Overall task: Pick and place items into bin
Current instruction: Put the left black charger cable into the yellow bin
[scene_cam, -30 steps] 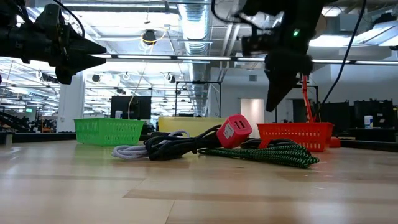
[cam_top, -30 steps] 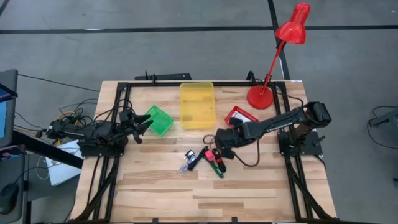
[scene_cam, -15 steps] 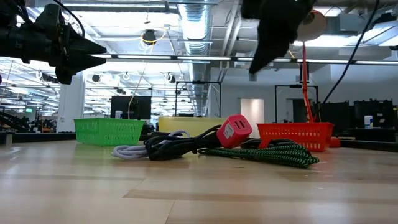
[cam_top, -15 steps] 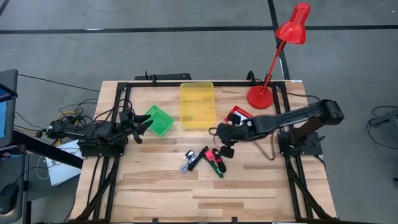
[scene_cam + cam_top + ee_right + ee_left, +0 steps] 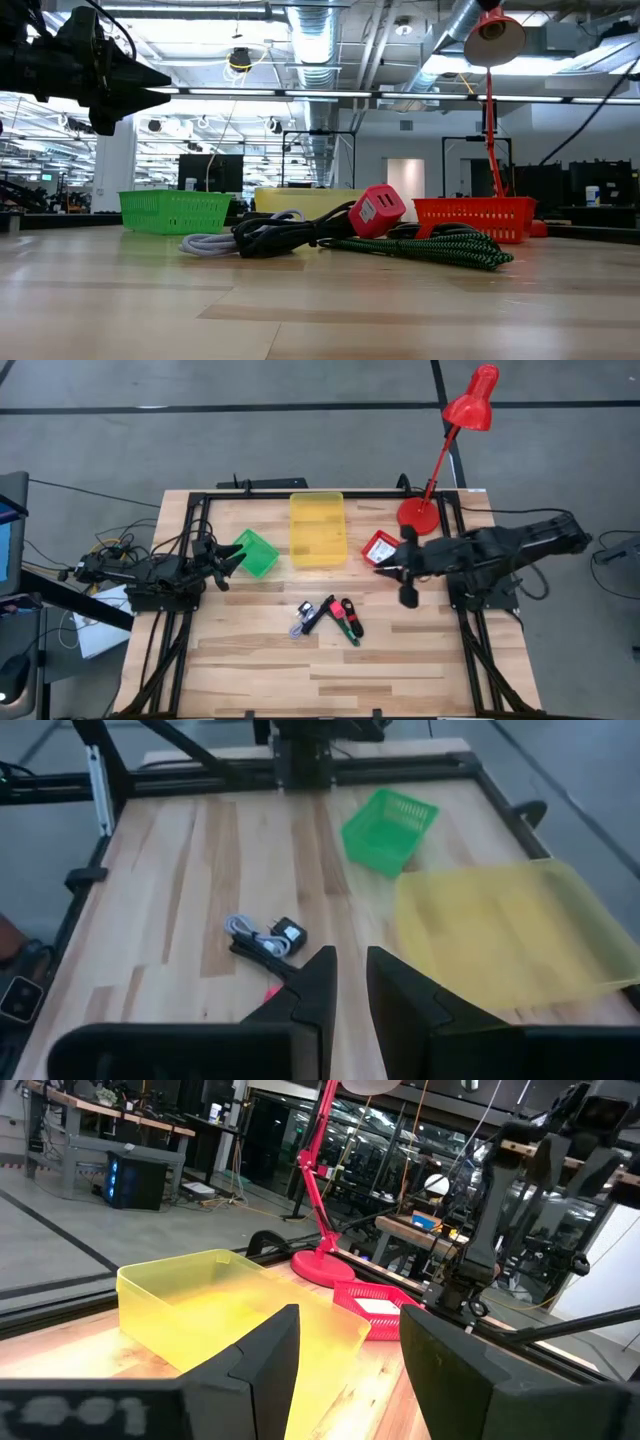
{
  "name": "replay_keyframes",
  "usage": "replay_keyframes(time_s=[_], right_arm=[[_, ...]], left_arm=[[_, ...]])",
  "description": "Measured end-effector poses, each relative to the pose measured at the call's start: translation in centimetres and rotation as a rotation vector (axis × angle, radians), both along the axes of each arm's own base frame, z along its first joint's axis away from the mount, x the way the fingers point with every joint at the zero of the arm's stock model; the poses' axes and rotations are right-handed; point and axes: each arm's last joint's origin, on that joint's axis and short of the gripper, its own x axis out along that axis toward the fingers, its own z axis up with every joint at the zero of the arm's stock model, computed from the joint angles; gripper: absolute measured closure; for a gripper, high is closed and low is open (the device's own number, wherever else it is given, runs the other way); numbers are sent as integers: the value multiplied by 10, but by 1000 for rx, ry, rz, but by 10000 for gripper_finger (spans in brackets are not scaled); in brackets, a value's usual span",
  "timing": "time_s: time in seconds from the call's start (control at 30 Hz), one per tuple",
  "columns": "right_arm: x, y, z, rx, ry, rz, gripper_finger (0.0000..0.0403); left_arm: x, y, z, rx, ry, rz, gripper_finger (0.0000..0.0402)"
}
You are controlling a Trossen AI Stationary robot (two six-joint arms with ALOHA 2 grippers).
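Pale wood bench (image 5: pixel 250 660) with three bins and a small heap of items in the middle.

The items (image 5: pixel 328 620) lie together on the bench: coiled cords in grey, black and green with a red-pink plug block (image 5: pixel 376 209), in front of the yellow bin (image 5: pixel 316 528) and outside every bin. A green bin (image 5: pixel 256 552) stands to the left of the yellow one, and a red bin (image 5: pixel 386 548) to its right, beside the base of the red lamp (image 5: pixel 420 515). The right claw (image 5: pixel 392 565) hangs above the red bin, its fingers (image 5: pixel 318 982) close together with a narrow gap and nothing between them. The left claw (image 5: pixel 230 563) waits near the green bin, released, fingers (image 5: pixel 265 1355) spread apart.
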Motion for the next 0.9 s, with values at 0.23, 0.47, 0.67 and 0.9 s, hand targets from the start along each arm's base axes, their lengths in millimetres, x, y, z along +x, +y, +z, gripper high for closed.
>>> replay_keyframes(time_s=[0.23,0.47,0.67,0.9], right_arm=[[-42,-13,-29,13,-137,-2,349],[-71,-24,-84,77,-396,-14,349],[-90,-26,-128,130,-575,10,349],[-102,-25,-162,178,-669,45,349]], left_arm=[[0,0,0,0,0,0,235],[0,0,0,0,0,0,235],[0,0,0,0,-1,0,235],[0,0,0,0,-1,0,235]])
